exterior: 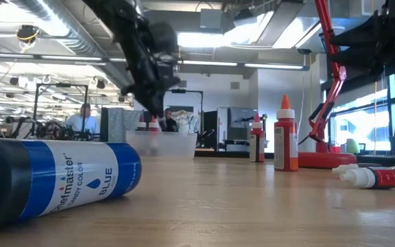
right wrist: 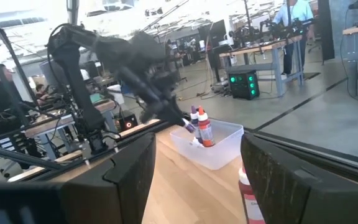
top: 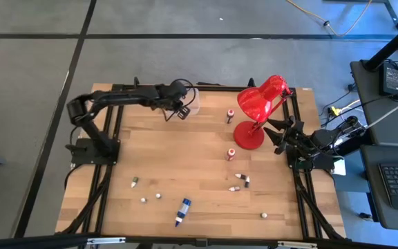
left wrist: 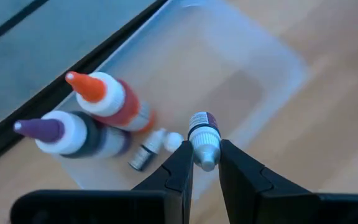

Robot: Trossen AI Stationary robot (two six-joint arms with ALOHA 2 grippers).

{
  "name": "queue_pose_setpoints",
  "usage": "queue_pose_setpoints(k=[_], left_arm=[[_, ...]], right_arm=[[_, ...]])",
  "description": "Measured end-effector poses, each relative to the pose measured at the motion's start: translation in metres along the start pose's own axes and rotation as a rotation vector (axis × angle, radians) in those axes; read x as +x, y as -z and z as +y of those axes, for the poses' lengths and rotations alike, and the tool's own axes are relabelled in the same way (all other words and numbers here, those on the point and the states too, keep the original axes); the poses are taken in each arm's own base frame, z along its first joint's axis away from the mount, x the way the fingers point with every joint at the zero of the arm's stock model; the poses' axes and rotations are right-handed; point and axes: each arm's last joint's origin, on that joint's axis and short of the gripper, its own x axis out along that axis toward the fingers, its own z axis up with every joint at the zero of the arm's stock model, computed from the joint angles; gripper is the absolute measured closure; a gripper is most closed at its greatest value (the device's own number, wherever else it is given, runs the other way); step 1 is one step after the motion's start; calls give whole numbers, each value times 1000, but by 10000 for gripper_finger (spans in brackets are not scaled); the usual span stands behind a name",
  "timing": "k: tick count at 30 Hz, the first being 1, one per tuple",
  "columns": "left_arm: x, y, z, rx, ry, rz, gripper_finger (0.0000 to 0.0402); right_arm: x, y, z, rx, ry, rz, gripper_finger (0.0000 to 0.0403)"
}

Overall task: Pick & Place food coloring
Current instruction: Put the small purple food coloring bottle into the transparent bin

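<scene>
With left gripper [left wrist: 205, 163] clenched on a small food coloring bottle [left wrist: 203, 138] over the clear box [left wrist: 263, 74] at upper centre of the high view, lower first, then release gently.

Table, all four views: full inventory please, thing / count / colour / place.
Clear plastic box: one, far edge of the table, under the left gripper; holds an orange-tipped bottle, a purple-tipped bottle and a tiny dark bottle.
Desk lamp: one, red, far right of the table.
Upright red bottles: two, one left of the lamp, one nearer the middle.
Blue bottle: one, lying at the near edge.
Small bottles lying loose: about seven, white caps, scattered over the near half, e.g..
Left gripper: over the box, shut on a small purple bottle.
Right gripper: beside the lamp base, open, empty.
</scene>
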Motion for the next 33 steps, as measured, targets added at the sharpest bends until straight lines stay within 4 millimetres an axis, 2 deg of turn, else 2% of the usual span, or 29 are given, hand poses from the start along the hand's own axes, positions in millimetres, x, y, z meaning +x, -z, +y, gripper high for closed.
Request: queue_pose_setpoints(k=[4, 10, 33], left_arm=[[25, 2, 4, 22, -44, 42, 343], [47, 7, 3, 64, -40, 99, 343], [50, 7, 1, 66, -15, 98, 342]], right_arm=[[0, 0, 0, 0, 0, 0, 166], [0, 0, 0, -2, 0, 0, 166], [0, 0, 0, -6, 0, 0, 166]])
